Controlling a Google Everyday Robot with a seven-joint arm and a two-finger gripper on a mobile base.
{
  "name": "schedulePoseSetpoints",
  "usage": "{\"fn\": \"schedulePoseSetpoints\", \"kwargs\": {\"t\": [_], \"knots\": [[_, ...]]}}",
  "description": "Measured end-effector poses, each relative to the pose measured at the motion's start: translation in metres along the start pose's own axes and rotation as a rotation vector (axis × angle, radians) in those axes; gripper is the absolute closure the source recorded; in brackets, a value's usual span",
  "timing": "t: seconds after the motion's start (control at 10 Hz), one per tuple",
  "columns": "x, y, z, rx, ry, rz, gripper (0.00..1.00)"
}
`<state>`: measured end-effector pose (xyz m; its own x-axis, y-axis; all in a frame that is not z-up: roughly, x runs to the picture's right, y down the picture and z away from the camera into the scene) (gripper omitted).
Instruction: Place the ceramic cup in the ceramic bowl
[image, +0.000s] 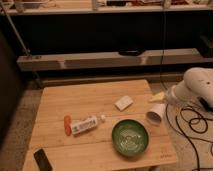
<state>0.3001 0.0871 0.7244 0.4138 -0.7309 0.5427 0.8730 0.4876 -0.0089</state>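
1. Gripper (159, 104): right-centre of the frame, at the tip of the white arm (196, 87) that enters from the right edge. The fingers are wide apart above the counter, holding nothing.
2. Ceramic cup (155, 116): resting at the right edge of the counter (75, 100), tilted, with its round mouth turned down and left. The tilt is judged to come from the cup lying on its side on the counter. The cup is up and right of the bowl, near it but not touching.
3. Ceramic bowl (129, 137): upright at lower centre-right of the frame, close to the counter's front edge. Nothing lies in it. Its wide mouth faces up, so the much narrower cup can be lowered in from above.
4. White block (123, 103): flat on the counter, above the bowl and left of the cup. It lies off the line from cup to bowl and is judged no obstacle.
5. Bottle (84, 125): on its side left of the bowl, with its capped neck (67, 125) pointing right, well apart from the cup.
6. Dark flat object (42, 159): lower left corner of the counter, clear of the work.
7. Step in hand, as judged: reaching for the cup. The cup is not yet over the bowl, so it must be grasped and then travel down and left in the frame before any release.
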Motion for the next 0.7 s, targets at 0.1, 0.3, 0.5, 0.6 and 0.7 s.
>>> {"fn": "schedulePoseSetpoints", "kwargs": {"t": [0.1,0.3,0.5,0.6,0.7], "knots": [[0.011,0.003,0.001,0.014,-0.002,0.011,0.20],[0.031,0.010,0.007,0.036,-0.011,0.023,0.20],[0.036,0.010,0.019,0.047,-0.059,0.027,0.20],[0.039,0.009,0.027,0.053,-0.093,0.025,0.20],[0.040,0.008,0.033,0.055,-0.113,0.022,0.20]]}}
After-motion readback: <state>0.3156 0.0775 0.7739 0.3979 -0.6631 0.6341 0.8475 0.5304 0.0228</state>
